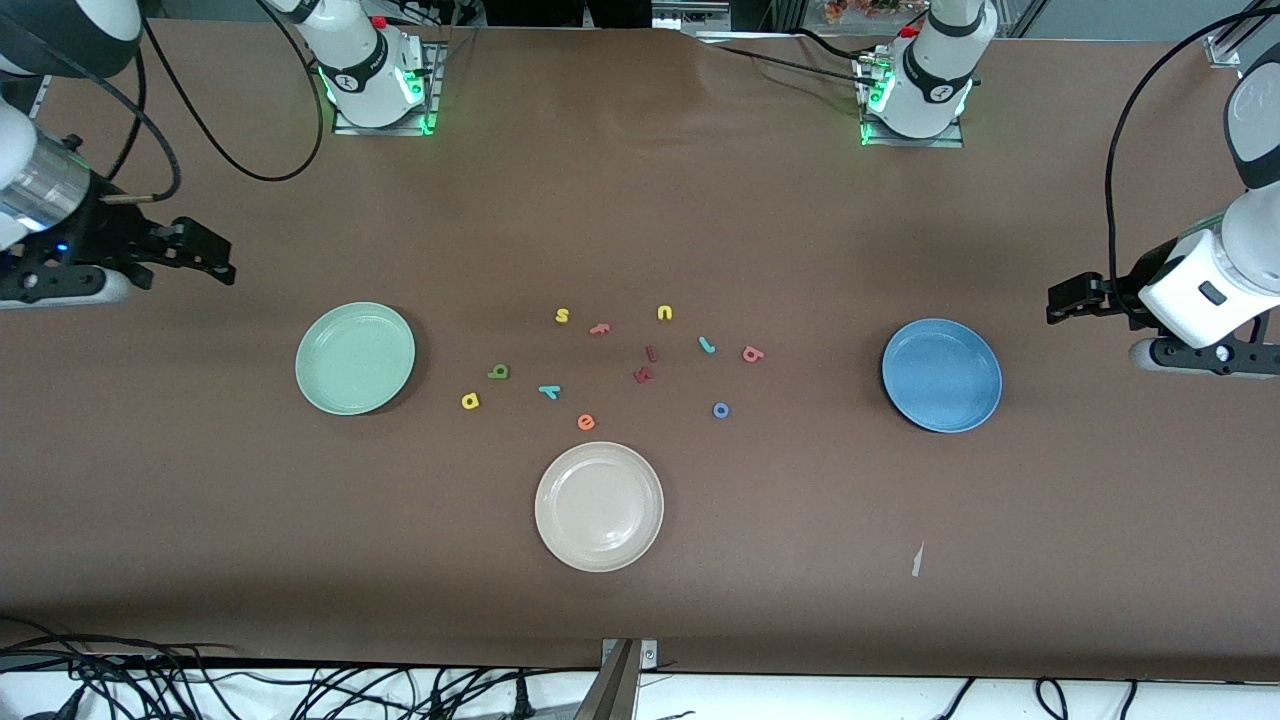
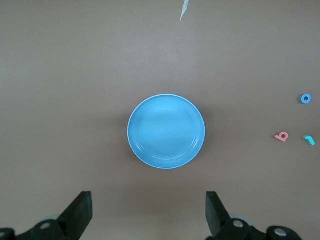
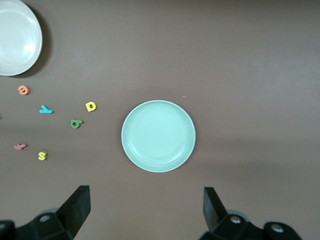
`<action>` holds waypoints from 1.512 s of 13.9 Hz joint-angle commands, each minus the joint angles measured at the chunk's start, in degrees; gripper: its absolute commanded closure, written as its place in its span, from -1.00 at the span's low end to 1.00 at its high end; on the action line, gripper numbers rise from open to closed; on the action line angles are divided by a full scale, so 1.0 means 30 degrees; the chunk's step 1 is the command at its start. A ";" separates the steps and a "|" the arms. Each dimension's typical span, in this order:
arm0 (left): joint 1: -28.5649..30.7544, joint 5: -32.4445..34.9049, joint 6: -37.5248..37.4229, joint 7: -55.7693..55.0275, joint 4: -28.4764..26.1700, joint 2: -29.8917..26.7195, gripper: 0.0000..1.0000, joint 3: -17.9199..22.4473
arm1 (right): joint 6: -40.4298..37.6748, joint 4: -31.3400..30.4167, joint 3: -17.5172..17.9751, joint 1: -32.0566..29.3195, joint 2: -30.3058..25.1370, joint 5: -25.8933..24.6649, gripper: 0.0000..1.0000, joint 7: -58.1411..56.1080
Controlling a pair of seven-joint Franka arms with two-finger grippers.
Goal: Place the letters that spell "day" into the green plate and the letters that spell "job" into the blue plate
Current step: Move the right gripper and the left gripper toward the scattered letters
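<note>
Three plates (image 1: 356, 358) on brown table (image 1: 200, 500)

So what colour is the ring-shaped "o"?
Blue; the "o" shows best in the left wrist view.

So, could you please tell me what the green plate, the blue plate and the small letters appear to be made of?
The green plate and the blue plate look like hard plastic or melamine with a smooth satin finish: even color and faint rings, though glazed ceramic is possible. The letters, such as the yellow "a" and blue "o", look like matte foam: flat, saturated color with no shine.
</note>
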 commanded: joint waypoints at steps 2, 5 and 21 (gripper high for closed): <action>-0.0911 -0.0157 0.0016 -0.1306 -0.0380 -0.0249 -1.00 -0.0058 | 0.0143 -0.0015 0.0061 0.1615 0.1955 0.0026 -1.00 0.3322; -0.1996 -0.0506 0.0045 -0.3477 -0.0556 0.0043 -1.00 -0.0410 | 0.1485 -0.0307 0.0061 0.2996 0.2984 -0.0120 -1.00 0.5925; -0.9937 0.1265 1.4278 -2.2245 -0.7499 0.4727 -1.00 -0.2490 | 1.3149 -0.1216 0.0032 0.5691 1.0982 -0.0472 -0.84 2.2628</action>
